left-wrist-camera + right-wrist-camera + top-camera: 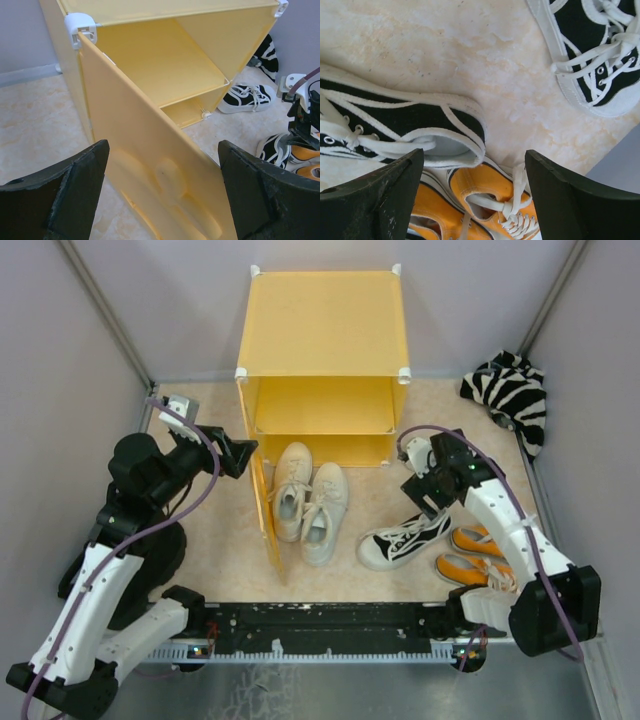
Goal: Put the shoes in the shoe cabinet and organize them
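The yellow-orange shoe cabinet [322, 330] stands at the back, its door [267, 515] swung open toward me. The off-white pair [310, 500] lies on the floor in front of the opening. One black shoe [405, 538] lies to its right, next to the orange pair [480, 555]. My left gripper [240, 455] is open and empty beside the door's top edge; in the left wrist view the door [150, 150] shows between its fingers. My right gripper [475, 195] is open and empty above an orange shoe [490, 190] and the black shoe's heel [405, 122]. A second black shoe [592, 55] lies nearby.
A zebra-striped fabric bundle [510, 390] lies in the back right corner. Grey walls close in both sides. The cabinet's inner shelf [320, 428] has nothing on it. A black rail [330, 620] runs along the near edge between the arm bases.
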### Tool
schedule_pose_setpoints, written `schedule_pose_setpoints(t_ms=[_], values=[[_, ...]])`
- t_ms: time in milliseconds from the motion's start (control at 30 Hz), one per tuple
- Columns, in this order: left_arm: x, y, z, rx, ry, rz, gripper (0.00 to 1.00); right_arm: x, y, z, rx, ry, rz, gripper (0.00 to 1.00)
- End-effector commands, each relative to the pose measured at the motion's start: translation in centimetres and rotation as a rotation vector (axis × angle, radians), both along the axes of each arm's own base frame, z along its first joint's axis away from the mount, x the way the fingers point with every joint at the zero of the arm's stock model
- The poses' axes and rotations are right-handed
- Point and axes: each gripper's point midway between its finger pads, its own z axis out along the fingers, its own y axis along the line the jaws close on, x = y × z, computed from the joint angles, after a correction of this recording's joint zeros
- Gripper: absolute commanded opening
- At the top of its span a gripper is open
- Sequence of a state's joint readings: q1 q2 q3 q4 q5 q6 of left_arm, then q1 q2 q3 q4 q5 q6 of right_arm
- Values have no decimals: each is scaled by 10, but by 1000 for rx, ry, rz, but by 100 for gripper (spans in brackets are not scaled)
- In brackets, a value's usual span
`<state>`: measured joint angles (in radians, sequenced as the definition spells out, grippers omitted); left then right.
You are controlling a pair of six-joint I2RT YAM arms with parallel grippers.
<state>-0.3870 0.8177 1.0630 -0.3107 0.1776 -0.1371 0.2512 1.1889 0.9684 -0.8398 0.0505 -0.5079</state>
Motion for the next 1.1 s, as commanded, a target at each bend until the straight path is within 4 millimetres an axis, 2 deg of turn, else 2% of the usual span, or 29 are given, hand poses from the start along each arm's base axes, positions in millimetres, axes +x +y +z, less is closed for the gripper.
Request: schedule_pose_setpoints(t_ms=[0,100,267,400,567,767,833,867,933,1000,1033,1067], values=[[-5,-6,-19,17,53,-35,95,-21,-4,-8,-14,69,56,82],[-6,-6,-20,18,60,-36,96,-26,-3,-18,-11,121,65,82],[-7,-6,-23,20,70,-34,95,-25,-12,-37,-67,170,33,82],[-8,-5,-22,21,71,-34,95,-19,-19,-50,-109,163,2,82],[-6,-4,-23,34,68,-26,95,-1,-32,-46,-171,65,-68,82],[-6,-4,-27,38,75,-26,95,14,-28,-61,-155,48,-107,78],[-6,-3,-26,42,72,-22,95,17,-23,-68,-128,75,-125,70],[-6,-2,-25,44,70,-17,95,17,-21,-71,-120,97,-134,62],[-6,1,-25,51,67,-4,95,19,-17,-72,-100,119,-161,38],[-5,2,-27,55,71,0,95,22,-12,-69,-74,121,-184,8],[-5,1,-27,55,72,0,95,23,-9,-67,-54,118,-190,0],[-5,1,-28,55,72,-2,95,24,-2,-64,-17,116,-185,0]])
